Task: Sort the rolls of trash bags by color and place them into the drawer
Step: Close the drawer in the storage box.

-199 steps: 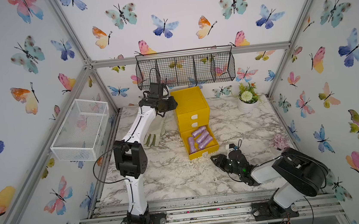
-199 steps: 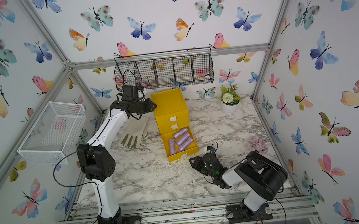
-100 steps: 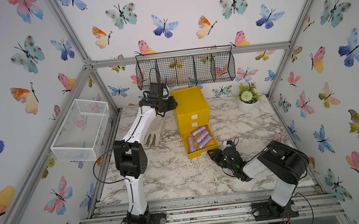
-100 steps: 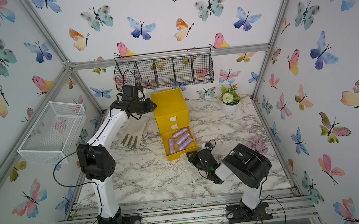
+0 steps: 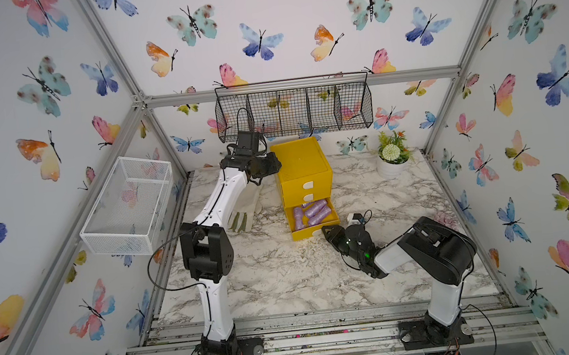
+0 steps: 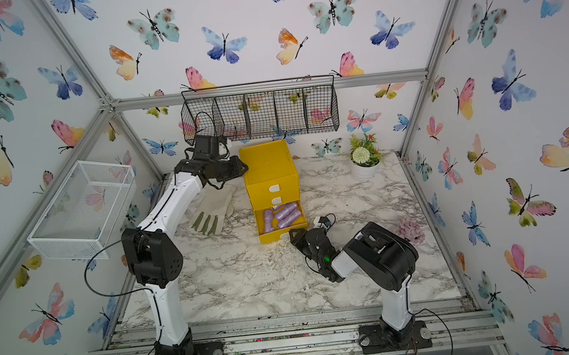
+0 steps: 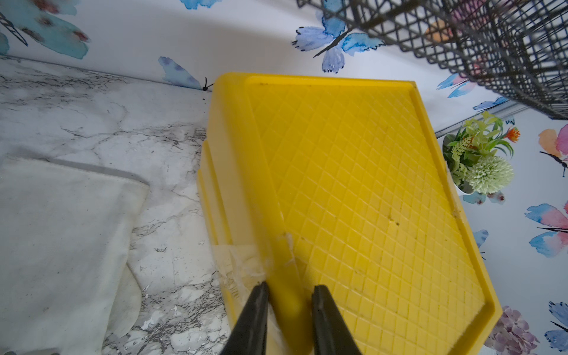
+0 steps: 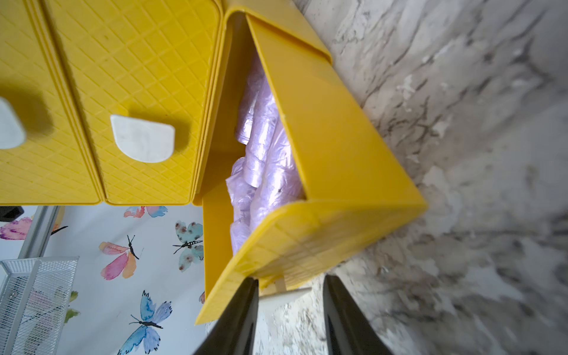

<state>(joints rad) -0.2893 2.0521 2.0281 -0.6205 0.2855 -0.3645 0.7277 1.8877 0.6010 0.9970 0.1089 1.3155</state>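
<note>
Change over the last second: the right gripper (image 5: 328,231) swung in from the lower right of both top views. It now sits at the front of the pulled-out bottom drawer (image 5: 303,235), centre frame. The left arm has not moved.

In the right wrist view the right gripper's jaws stand partly apart at lower centre, straddling the drawer's white tab handle (image 8: 285,293). No clamp is visible and nothing is held. The left gripper (image 7: 289,287) is nearly closed, pinching the raised top rim of the bright yellow plastic three-drawer chest (image 7: 353,184) and bracing it.

Purple crinkly plastic rolls (image 5: 311,213), about four, lie inside the bottom drawer. The two upper drawers are closed. No pink or green rolls show on the marble tabletop (image 5: 285,274).

Judgement: sorting looks done, and this move reads as already pushing the last drawer shut.

Writing: none readable. No brand or label shows on chest, rolls or arms.
</note>
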